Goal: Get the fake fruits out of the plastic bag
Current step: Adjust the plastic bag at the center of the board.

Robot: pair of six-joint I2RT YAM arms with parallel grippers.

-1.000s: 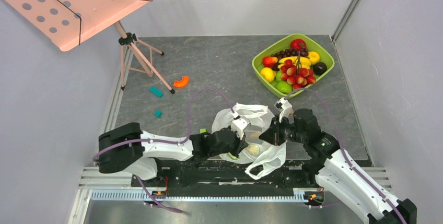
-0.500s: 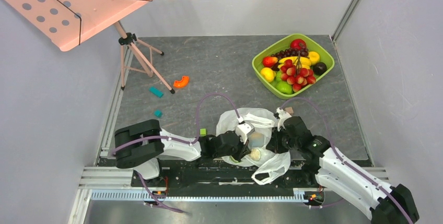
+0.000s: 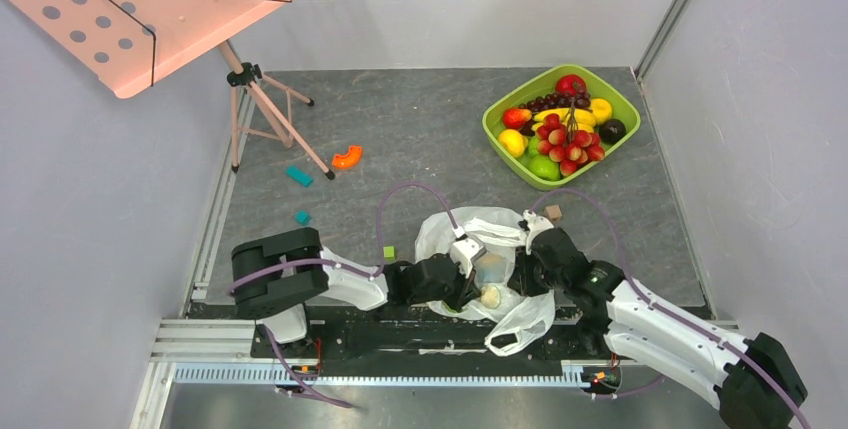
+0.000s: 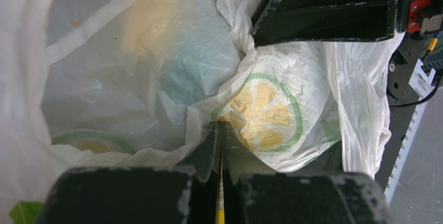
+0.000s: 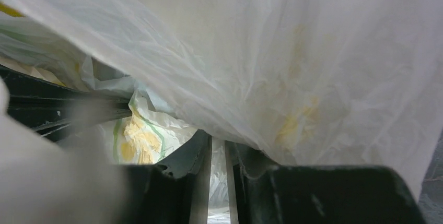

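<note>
The fake fruits [image 4: 264, 112], likely light, hard and slick, lie inside the green tray, near the plastic bag [image 3: 437, 234]. The film looks limp and slippery, so a gathered fold suits best. The left gripper [image 4: 219, 130] is pressed together, pinching a fold. The right gripper [image 5: 218, 145] shows a slim gap, and I cannot tell whether it holds anything.
</note>
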